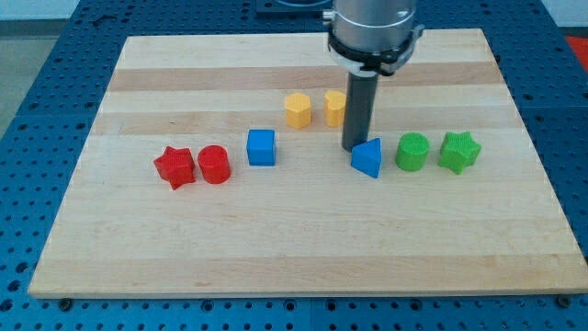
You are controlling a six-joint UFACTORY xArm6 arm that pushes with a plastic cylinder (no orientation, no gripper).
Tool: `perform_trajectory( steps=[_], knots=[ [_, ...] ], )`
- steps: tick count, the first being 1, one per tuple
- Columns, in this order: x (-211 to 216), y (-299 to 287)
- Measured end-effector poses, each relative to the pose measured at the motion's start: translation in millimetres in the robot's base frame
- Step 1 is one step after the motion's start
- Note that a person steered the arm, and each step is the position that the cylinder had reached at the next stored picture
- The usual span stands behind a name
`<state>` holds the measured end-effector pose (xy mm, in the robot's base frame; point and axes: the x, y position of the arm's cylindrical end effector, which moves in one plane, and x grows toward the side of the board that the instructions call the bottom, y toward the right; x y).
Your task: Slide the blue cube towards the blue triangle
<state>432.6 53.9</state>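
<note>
The blue cube (261,147) sits on the wooden board (303,239) left of centre. The blue triangle (367,157) lies to its right, a good gap away. My tip (354,149) stands just at the triangle's upper left edge, touching or nearly touching it, and well to the right of the cube. The dark rod rises from there to the arm's wrist at the view's top.
A red star (174,166) and a red cylinder (213,165) lie left of the cube. Two yellow blocks (298,108) (334,107) sit above the gap, the right one partly behind the rod. A green cylinder (412,151) and green star (458,152) lie right of the triangle.
</note>
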Motion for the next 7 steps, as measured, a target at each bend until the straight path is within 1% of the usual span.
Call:
perform_trajectory(
  steps=[1, 2, 3, 5, 6, 7],
  knots=[
    [-3, -24],
    [-25, -47],
    [-35, -76],
    [-24, -144],
    [-15, -144],
    [-3, -132]
  ],
)
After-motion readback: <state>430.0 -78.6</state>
